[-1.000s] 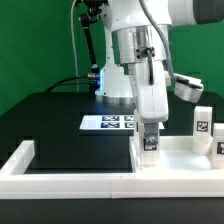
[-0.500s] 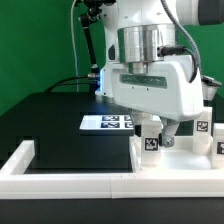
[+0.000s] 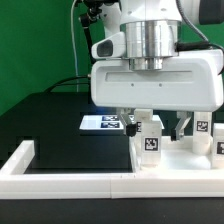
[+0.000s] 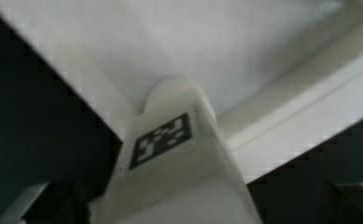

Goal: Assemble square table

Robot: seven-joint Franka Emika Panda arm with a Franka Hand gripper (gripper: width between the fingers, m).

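I count one square slab [image 3: 170,160], white, lying inside the corner of the low white border wall [image 3: 60,182] toward the exterior view's right. On it stands one leg block [image 3: 150,137], upright, its black-and-white tag facing the camera. Two more tagged white blocks show at the exterior view's right edge: one [image 3: 201,127] behind the slab and one [image 3: 220,146] cut off by the frame, so I cannot say whether either is whole or what it rests on. One flat marker board [image 3: 103,123] lies on the black table [image 3: 50,125] behind the slab, its near end hidden by my own hand.

Much is covered. My wide white wrist housing fills the upper half of the exterior view and hides most of what lies behind it. In the wrist view the leg [image 4: 165,160] rises as a tall white wedge with its tag plain to read, the slab's [image 4: 284,60] pale surfaces spreading behind it, blurred; the dark shapes in the lower corners are too dim to name.

My pincer [image 3: 153,122] hangs over the upright leg, the dark fingers [image 3: 129,125] standing on either side of its top. They look parted much wider than the leg itself, so the pads do not press on it but only flank it.
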